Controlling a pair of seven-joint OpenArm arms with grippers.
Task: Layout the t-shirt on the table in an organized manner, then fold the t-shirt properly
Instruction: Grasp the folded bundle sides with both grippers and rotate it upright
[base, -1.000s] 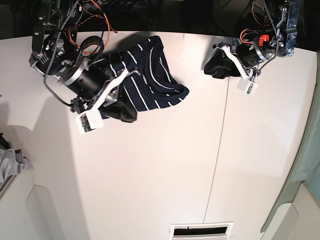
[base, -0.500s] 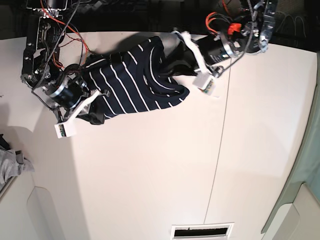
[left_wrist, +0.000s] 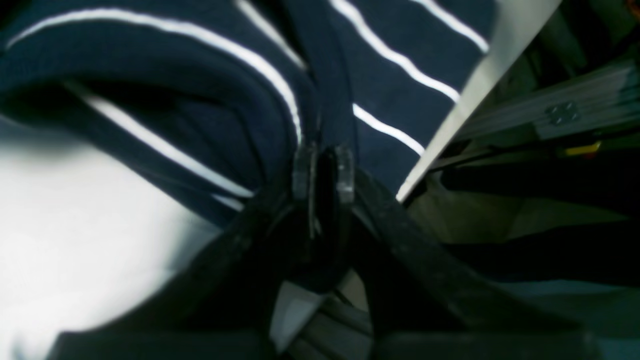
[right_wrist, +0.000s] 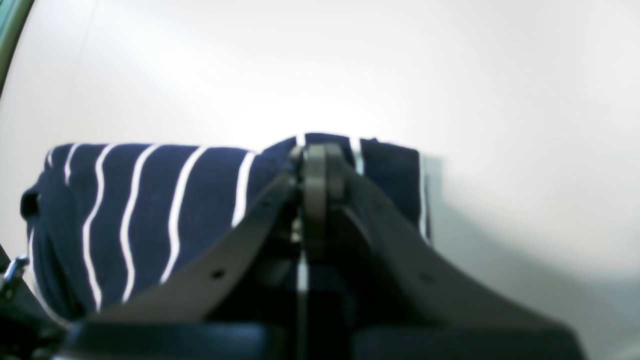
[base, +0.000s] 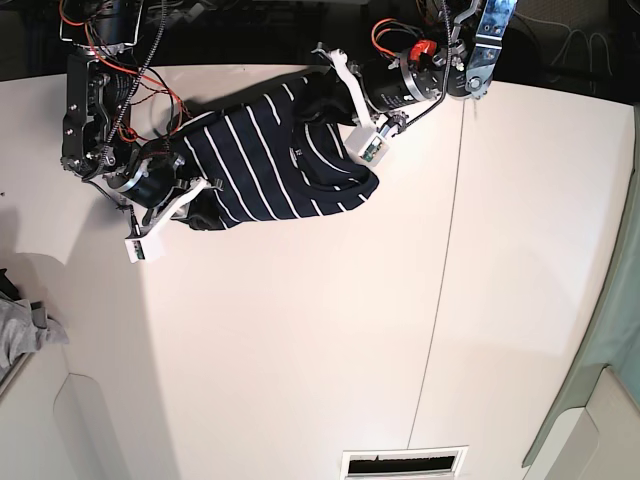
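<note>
Shirt: the t-shirt (base: 260, 160) is soft navy knit with thin white stripes, bunched in rounded folds at the upper middle of the base view, near the table's far edge.
Table: the table (base: 300, 340) is smooth, flat and white, crossed by a thin dark seam.
Left gripper: the left gripper (left_wrist: 322, 170) has narrow jaws pinching a ridge of shirt fabric.
Right gripper: the right gripper (right_wrist: 317, 160) has jaws pressed together on the shirt's edge.
Cloth: a crumpled grey cloth (base: 22, 330) lies at the left edge.

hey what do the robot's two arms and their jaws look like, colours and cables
Both arms are black metal with round motor housings, loose red, orange and black cables near the top, and a small white camera block. The left gripper and right gripper have slim black jaws with translucent grey pads.
</note>
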